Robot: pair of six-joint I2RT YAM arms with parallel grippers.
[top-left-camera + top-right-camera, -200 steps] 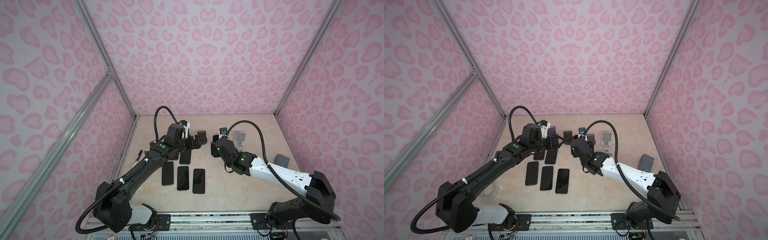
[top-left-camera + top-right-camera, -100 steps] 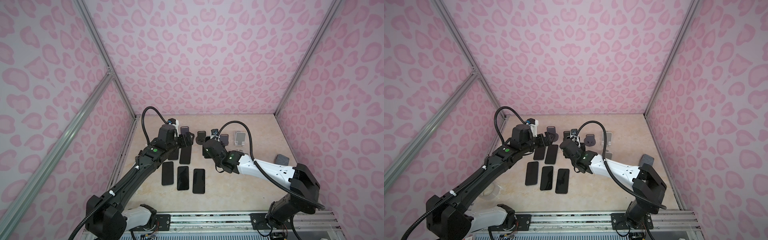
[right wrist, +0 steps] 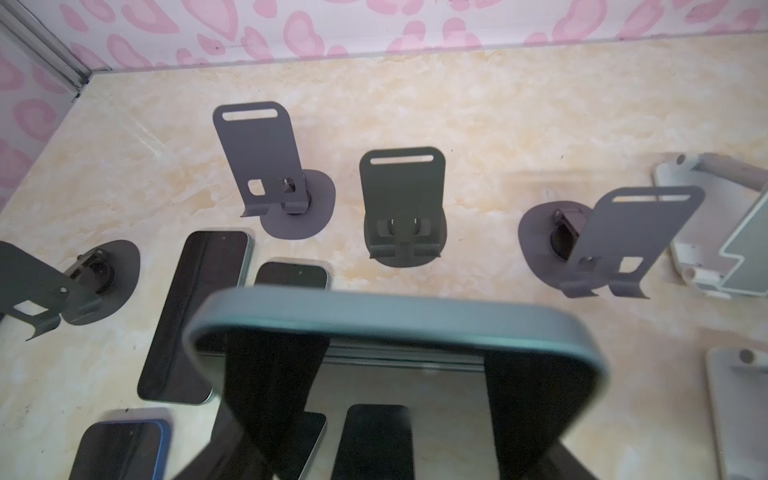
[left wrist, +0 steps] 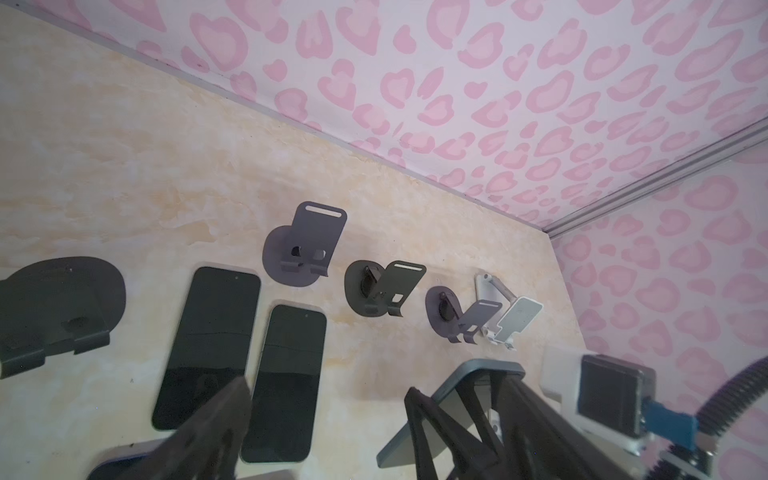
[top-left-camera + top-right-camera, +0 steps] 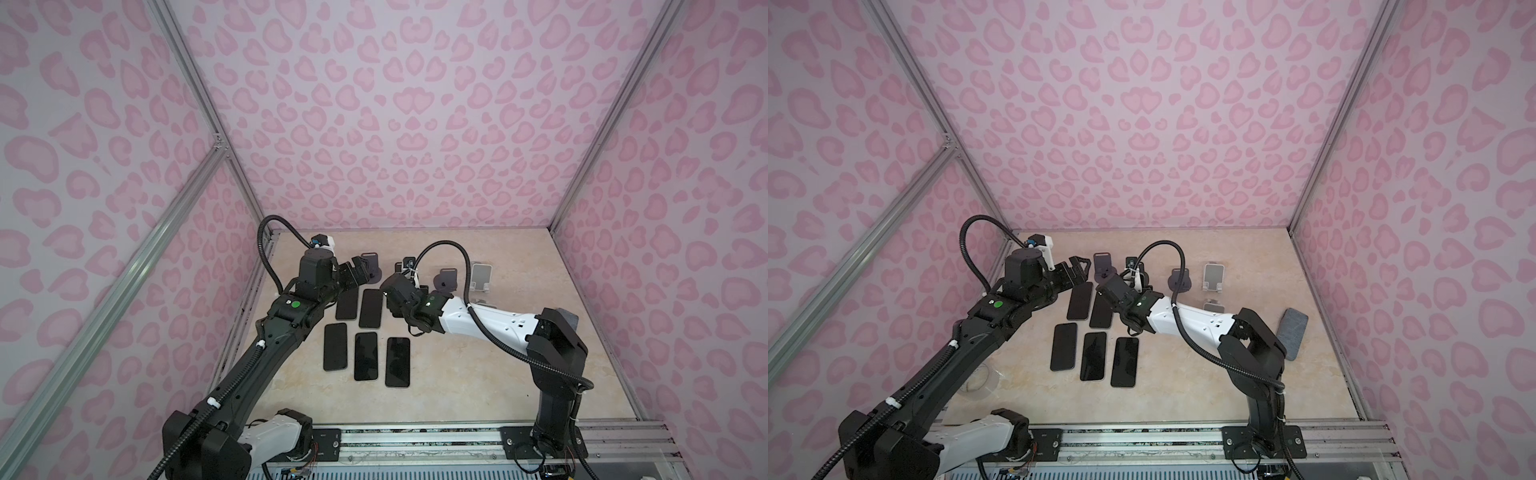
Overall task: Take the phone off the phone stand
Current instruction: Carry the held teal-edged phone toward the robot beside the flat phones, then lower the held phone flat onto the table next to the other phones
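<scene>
Your right gripper (image 3: 395,374) has its jaws pinching the teal-edged phone (image 3: 395,309) by its two long sides. The phone is in the air, clear of the dark middle stand (image 3: 402,199), which sits empty behind it, as do the stands either side. So the lift looks done, and what's left is setting it down cleanly. Keep that pinch firm and level while you carry. The fingers (image 3: 274,374) hold only the edges, so a tilt could let the phone slip. Five other phones (image 5: 366,356) lie flat on the table (image 5: 478,374), and the held one hangs partly over them. Aim for the bare patch beside the back pair, go low, and lay it flat before letting go, not on another screen. Your left gripper (image 4: 328,386) has its jaws spread wide and empty, close to the carried phone, so hold it back out of the path.
</scene>
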